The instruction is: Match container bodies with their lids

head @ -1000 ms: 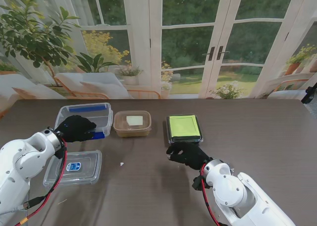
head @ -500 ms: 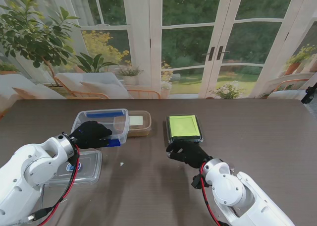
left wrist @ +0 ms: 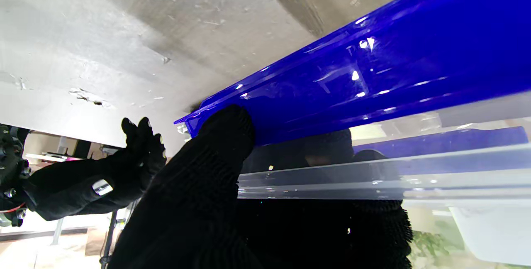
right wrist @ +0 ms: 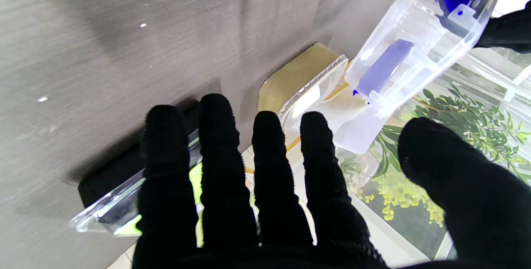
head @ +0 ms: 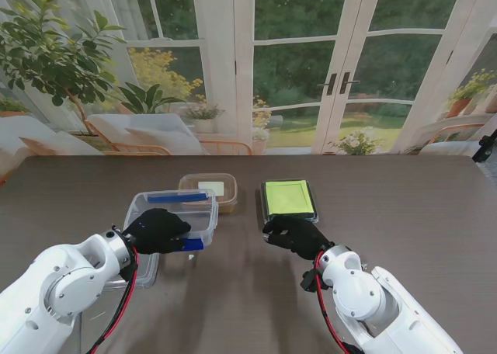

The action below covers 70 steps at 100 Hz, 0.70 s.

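My left hand (head: 158,231) is shut on the near rim of a clear container body with blue clips (head: 175,213), held above the table left of centre; its blue clip (left wrist: 373,69) fills the left wrist view, with my thumb (left wrist: 215,144) pressed against it. The matching clear lid with a blue label (head: 146,267) lies partly hidden under my left arm. My right hand (head: 295,236) hovers open, fingers (right wrist: 224,148) spread, just on my side of the black container with a green lid (head: 288,198). A brown container with a clear lid (head: 215,188) stands behind the clear one.
The dark wood table (head: 404,214) stretches wide to the right of the black container. Glass doors and plants stand beyond its far edge. Small white crumbs (right wrist: 41,99) dot the table top.
My left hand has carried the clear container body to the right and nearer to me, off its spot at the far left. The right hand has edged slightly toward the black container.
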### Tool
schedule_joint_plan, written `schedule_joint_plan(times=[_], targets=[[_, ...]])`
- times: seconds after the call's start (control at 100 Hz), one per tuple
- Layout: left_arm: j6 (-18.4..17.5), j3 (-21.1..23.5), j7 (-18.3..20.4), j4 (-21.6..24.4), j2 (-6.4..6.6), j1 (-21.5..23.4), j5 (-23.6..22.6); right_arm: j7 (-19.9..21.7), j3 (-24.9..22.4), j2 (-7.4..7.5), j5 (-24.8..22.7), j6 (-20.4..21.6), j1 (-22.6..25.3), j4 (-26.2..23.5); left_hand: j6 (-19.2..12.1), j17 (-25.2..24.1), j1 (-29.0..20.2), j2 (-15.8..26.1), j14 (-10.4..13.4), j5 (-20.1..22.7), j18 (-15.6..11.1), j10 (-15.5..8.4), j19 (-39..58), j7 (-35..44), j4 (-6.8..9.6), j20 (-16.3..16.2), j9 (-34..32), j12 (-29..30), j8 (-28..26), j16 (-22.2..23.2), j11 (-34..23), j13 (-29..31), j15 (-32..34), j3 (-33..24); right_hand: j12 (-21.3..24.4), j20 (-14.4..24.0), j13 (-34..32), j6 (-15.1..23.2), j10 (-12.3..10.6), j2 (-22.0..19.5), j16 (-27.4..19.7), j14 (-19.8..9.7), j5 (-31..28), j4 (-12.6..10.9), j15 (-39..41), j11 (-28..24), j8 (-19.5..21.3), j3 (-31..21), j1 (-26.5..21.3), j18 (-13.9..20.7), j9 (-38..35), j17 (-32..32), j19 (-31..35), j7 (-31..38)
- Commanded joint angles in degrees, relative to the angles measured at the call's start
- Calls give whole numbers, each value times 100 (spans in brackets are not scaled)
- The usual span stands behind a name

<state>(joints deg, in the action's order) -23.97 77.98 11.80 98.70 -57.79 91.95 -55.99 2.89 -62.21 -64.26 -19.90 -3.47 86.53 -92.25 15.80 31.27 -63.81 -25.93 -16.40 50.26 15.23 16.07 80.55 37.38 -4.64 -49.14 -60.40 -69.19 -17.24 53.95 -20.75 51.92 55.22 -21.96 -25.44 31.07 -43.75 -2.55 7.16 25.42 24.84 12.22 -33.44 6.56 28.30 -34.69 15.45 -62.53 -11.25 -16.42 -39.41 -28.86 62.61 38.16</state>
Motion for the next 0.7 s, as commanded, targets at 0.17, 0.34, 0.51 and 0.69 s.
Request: schedule_joint_plan(times=[0.17,0.34,0.51,0.69], targets=[[214,-286,-61,157,-83,213,-50,37,-7,-40,24,-32,-5,2,-346,80,-533,87,204,73,-322,134,212,328,76,-6,-169,-29,-79,202,2,260,502,-809,6,93,116,-5,92,-174,-18,38,70,-136,47,48,-9,366,118,-51,72,1368,-62,-57],[298,-483,-153,116,-92,203,-43,45,-21,-38,28,-39,2,-8,-342,73,-528,89,205,73,-317,134,211,321,72,-4,-169,-25,-84,205,-6,257,500,-811,6,96,114,-2,98,-177,-18,27,69,-137,47,49,-11,366,117,-55,73,1366,-61,-60],[377,-657,-196,10,-97,152,10,33,-25,-42,33,-57,10,-21,-338,48,-533,88,191,71,-314,137,202,314,70,-2,-163,-21,-89,206,-8,235,490,-808,7,97,115,-10,106,-180,-18,33,67,-136,45,52,-12,364,115,-51,69,1370,-64,-63],[407,-842,-303,-209,-99,40,4,42,-31,-42,53,-64,7,-19,-347,-16,-537,108,147,68,-290,137,210,311,67,-13,-140,-19,-95,217,-4,195,491,-798,7,98,110,-1,105,-179,-17,33,69,-135,47,54,-13,367,117,-50,70,1374,-67,-66]])
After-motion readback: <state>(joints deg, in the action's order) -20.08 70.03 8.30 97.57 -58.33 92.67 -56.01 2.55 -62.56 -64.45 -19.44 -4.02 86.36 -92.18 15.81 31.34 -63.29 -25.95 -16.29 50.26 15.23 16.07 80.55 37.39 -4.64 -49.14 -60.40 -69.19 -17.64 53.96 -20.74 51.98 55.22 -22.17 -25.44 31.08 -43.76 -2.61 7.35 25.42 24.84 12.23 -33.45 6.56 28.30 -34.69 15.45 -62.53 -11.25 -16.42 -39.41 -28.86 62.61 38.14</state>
